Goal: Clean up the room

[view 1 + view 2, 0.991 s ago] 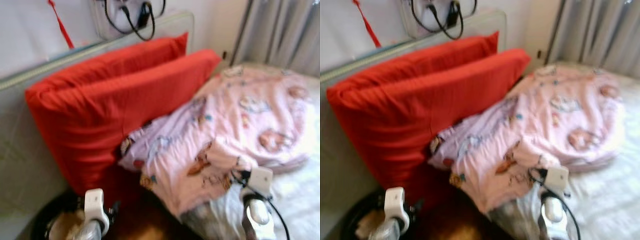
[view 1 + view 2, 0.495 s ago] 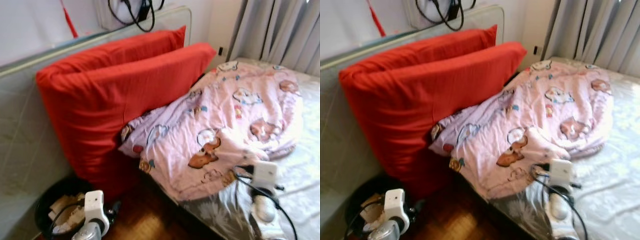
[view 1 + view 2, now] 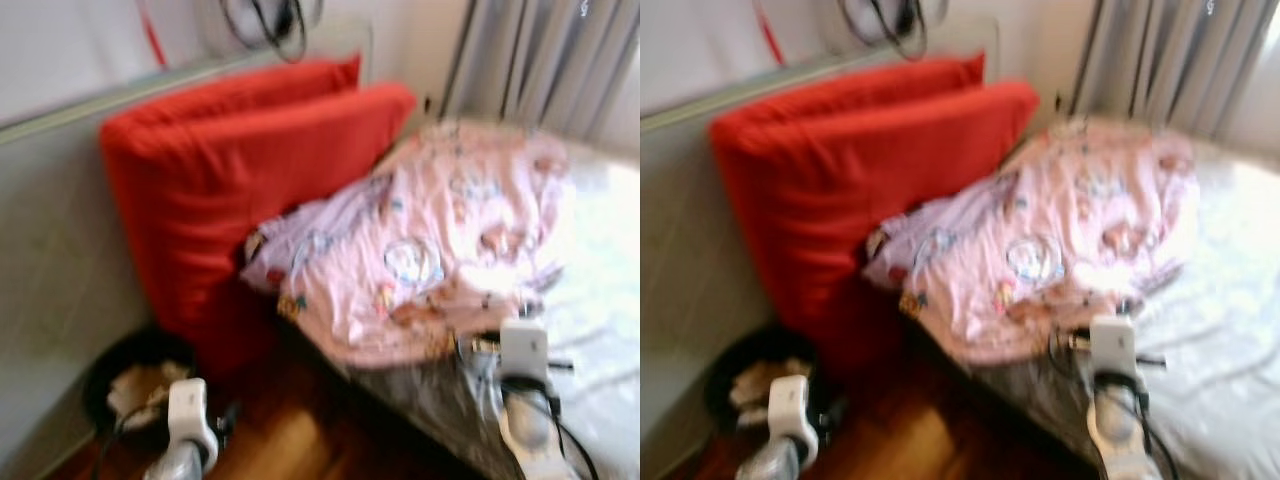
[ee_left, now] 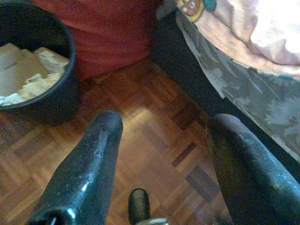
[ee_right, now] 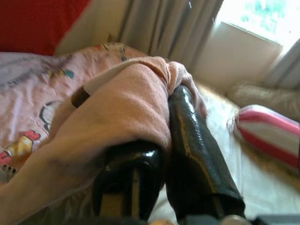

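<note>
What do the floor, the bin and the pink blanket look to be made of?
The floor looks like wood parquet: small brown blocks in a pattern, slightly glossy. The bin seems to be dark plastic, smooth-walled, though this is uncertain. The blanket is soft printed cloth, creased and folded; the right end effector pinches a fold.

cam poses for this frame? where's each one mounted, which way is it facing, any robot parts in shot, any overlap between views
Left and right eye views: on the head, looking forward and down at the red pillows, pink blanket and bed; both silver arms show at the bottom edge.
Left wrist view: on the left wrist, looking down along the open left gripper at the wood floor and black bin.
Right wrist view: on the right wrist, looking along the right gripper, shut on the blanket, toward the curtains.
Shared: the bin, pillows and blanket appear in the eye and left wrist views.
</note>
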Robot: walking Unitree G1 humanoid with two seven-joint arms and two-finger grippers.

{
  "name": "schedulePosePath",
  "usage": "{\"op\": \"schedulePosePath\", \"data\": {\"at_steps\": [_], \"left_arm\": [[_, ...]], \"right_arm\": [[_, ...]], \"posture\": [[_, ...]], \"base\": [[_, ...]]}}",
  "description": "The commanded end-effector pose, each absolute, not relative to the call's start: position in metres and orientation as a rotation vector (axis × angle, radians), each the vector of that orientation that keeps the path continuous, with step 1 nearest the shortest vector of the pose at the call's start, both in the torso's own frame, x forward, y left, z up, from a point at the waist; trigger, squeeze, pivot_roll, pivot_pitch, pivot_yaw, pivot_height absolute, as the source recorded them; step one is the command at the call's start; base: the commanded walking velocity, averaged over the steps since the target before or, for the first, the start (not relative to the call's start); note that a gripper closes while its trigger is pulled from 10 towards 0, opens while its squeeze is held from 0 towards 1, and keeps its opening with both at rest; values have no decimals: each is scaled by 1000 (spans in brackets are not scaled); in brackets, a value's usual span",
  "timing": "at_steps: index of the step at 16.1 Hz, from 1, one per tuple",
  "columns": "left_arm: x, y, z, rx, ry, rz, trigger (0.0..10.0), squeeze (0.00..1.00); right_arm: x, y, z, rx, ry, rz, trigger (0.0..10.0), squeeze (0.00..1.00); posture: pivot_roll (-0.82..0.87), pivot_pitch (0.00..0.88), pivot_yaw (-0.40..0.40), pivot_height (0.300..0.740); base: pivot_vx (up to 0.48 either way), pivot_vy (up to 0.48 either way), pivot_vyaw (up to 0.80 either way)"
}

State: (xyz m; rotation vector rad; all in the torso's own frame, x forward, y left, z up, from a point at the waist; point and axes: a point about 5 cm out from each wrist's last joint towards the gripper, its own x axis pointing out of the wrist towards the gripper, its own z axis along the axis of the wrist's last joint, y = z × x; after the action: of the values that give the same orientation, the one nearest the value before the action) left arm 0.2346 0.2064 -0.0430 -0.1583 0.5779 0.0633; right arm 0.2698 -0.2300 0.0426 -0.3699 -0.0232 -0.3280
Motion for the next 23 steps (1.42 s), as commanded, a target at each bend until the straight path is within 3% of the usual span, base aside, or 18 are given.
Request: {"op": "schedulePosePath", "data": {"at_steps": [1, 8, 10, 14, 17, 19, 20, 23], "left_arm": [[229, 206, -47, -154, 601, 63, 10000, 0], [226, 205, -50, -142, 614, 57, 10000, 0], [225, 206, -50, -143, 613, 61, 10000, 0], [225, 206, -49, -141, 610, 62, 10000, 0], [225, 206, -50, -141, 613, 58, 10000, 0], [224, 206, -50, -147, 614, 57, 10000, 0], [223, 206, -51, -151, 624, 48, 10000, 0], [221, 205, -53, -153, 635, 46, 10000, 0]], "right_arm": [[271, -234, 51, -421, -62, -339, 10000, 0], [262, -263, 62, -600, -49, -441, 10000, 0], [263, -265, 78, -722, -131, -450, 10000, 0], [255, -266, 103, -779, -244, -516, 10000, 0], [233, -268, 59, -653, -9, -506, 10000, 0], [220, -273, 38, -671, 115, -533, 10000, 0], [205, -288, 15, -633, 274, -609, 10000, 0], [182, -291, -22, -552, 535, -598, 10000, 0]], "posture": [[45, 1, 25, 740], [39, 0, 20, 740], [41, 0, 18, 740], [42, 4, 16, 740], [46, 7, 15, 740], [43, 7, 14, 740], [45, 8, 14, 740], [38, 11, 16, 740]], "base": [[-244, 0, 0], [0, 0, 0], [0, 0, 0], [0, 0, 0], [0, 0, 0], [0, 0, 0], [0, 0, 0], [0, 0, 0]]}}
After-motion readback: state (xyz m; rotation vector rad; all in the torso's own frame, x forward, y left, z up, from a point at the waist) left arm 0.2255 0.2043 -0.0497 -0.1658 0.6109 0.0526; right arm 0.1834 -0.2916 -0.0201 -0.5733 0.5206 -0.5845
